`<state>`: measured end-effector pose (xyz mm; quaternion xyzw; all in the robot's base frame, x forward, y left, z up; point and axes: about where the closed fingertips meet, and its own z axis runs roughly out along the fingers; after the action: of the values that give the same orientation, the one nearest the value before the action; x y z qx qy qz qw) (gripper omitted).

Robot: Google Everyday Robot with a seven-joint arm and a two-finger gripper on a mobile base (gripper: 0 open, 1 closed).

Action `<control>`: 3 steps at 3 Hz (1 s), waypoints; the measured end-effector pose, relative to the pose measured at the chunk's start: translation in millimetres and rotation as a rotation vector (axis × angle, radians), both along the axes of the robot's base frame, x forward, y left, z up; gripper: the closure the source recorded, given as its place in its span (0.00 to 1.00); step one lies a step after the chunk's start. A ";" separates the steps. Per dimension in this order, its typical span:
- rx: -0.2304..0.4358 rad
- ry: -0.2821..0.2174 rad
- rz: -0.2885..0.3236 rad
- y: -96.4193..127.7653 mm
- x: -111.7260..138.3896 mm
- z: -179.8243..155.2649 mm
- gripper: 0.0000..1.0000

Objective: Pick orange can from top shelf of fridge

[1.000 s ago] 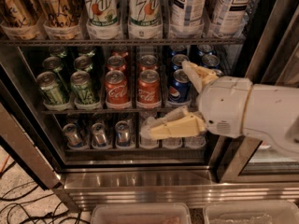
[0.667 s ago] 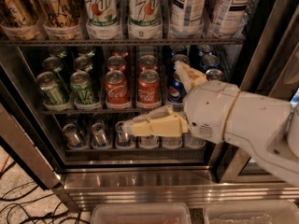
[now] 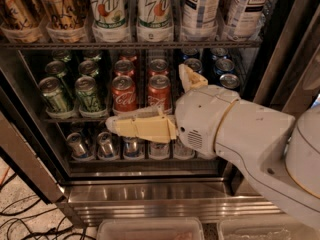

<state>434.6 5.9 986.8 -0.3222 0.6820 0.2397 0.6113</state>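
Two tall copper-orange cans with dark scribbled lettering stand at the left of the top shelf (image 3: 150, 44); one orange can (image 3: 62, 6) is right of the other (image 3: 17, 9). Their tops are cut off by the frame. My gripper (image 3: 147, 97) is open and empty in front of the fridge (image 3: 150, 196), well below the top shelf and to the right of the orange cans. One cream finger (image 3: 140, 127) points left across the lower racks. The other finger (image 3: 190, 77) points up beside the red cola cans.
Two 7UP bottles (image 3: 137, 11) and white tea cans (image 3: 200, 9) fill the rest of the top shelf. Green cans (image 3: 87, 91), red cola cans (image 3: 124, 91) and blue cans (image 3: 222, 66) stand on the middle rack, silver cans (image 3: 105, 144) on the lowest. Cables (image 3: 30, 219) lie on the floor.
My arm has swung left across the fridge front, so the lower finger now reaches just below the red cans. The cans have not moved.
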 end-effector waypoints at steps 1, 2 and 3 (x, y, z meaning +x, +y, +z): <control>0.000 0.000 0.000 0.0 0.0 0.0 0.00; -0.024 -0.002 -0.007 8.6 3.1 5.2 0.00; -0.064 -0.001 -0.041 21.0 11.0 7.8 0.00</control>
<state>445.6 26.9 994.7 -0.3279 0.6954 0.2050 0.6057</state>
